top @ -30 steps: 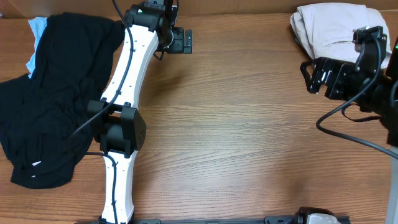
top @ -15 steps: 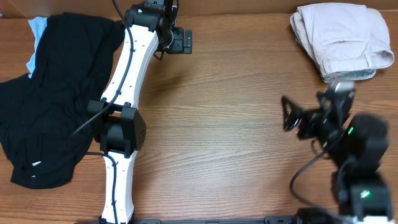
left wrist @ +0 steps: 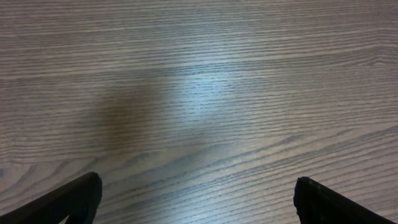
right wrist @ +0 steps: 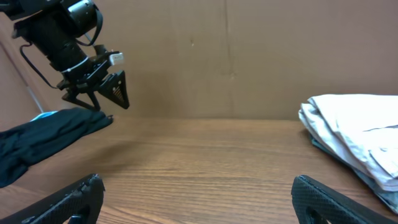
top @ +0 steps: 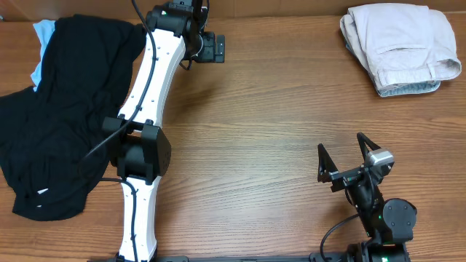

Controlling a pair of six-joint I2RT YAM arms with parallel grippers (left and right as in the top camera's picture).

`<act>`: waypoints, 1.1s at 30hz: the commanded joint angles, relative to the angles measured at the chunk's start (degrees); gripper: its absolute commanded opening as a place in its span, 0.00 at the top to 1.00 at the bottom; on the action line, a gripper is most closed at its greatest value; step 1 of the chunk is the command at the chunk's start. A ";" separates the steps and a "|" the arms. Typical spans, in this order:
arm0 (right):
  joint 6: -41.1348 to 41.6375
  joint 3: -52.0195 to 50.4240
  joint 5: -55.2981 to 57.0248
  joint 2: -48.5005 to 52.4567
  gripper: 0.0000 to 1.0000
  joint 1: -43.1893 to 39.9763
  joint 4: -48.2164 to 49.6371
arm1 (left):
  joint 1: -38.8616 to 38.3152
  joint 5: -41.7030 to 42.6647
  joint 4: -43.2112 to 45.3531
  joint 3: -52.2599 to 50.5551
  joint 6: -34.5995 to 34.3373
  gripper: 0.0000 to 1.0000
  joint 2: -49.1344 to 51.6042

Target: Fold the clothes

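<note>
The clothes, a pair of pale beige shorts [top: 397, 44], are found at the far right corner of the table [top: 277, 109], laid in a compact, layered bundle with a banded hem or waistband turned toward the table's near edge. A strip of blue-grey fabric [top: 411, 89] is seen peeping out beneath that edge. From the right wrist view the shorts [right wrist: 354, 134] are shown as a low, soft stack with rounded folds and no sharp crease. The cloth is judged to be light, limp woven cotton. Little weight would be felt, no shape would be held when lifted, and the layers could be expected to slide apart unless pinched together. The stitched band and seams are taken to be the thickest, firmest parts, so hold would best be taken there, at a corner, with the lower finger slid flat under the edge. The wood-grain table is smooth and faintly glossy, so dragging should be easy. The right gripper [top: 340, 142] is held near the table's near right edge, well apart from the shorts, its fingers spread wide and nothing between them. The left gripper [top: 215, 47] is poised at the table's far edge, likewise spread and empty over bare wood. A large matte black garment [top: 58, 116] is draped limply over the table's left end.
</note>
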 commanded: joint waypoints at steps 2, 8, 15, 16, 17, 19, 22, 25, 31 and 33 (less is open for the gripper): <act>-0.24 -3.15 2.71 -5.05 0.00 0.33 0.63 | -0.26 -0.20 0.00 -0.15 0.87 0.00 0.74; -0.24 -6.14 3.04 -9.97 0.00 0.33 -0.59 | -0.26 -0.20 0.00 -0.15 0.87 0.00 0.74; -0.24 -6.12 3.76 -11.54 0.00 0.37 -8.63 | -0.26 -0.20 0.00 -0.13 0.87 0.00 0.74; -0.22 -6.12 4.02 -11.54 0.00 0.37 -9.14 | -0.26 -0.20 0.00 -0.15 0.87 0.00 0.74; -0.22 -6.12 4.37 -11.54 0.00 0.37 -9.11 | -0.26 -0.20 0.02 -0.15 0.87 0.00 0.74; 0.35 -6.12 4.31 -11.54 0.00 0.37 -9.14 | -0.24 -0.20 0.00 -0.15 0.87 0.00 0.74; 0.42 -6.12 3.74 -11.54 0.00 0.37 -8.94 | -0.26 -0.20 0.00 -0.15 0.87 0.00 0.74; 0.42 -6.12 3.72 -11.54 0.00 0.37 -8.94 | -0.26 -0.20 0.02 -0.15 0.87 0.00 0.74; 0.42 -6.12 3.74 -11.52 0.00 0.37 -8.94 | -0.26 -0.20 0.00 -0.15 0.87 0.00 0.74; 0.42 -6.12 3.74 -11.54 0.00 0.37 -8.94 | -0.26 -0.20 0.00 -0.13 0.87 0.00 0.74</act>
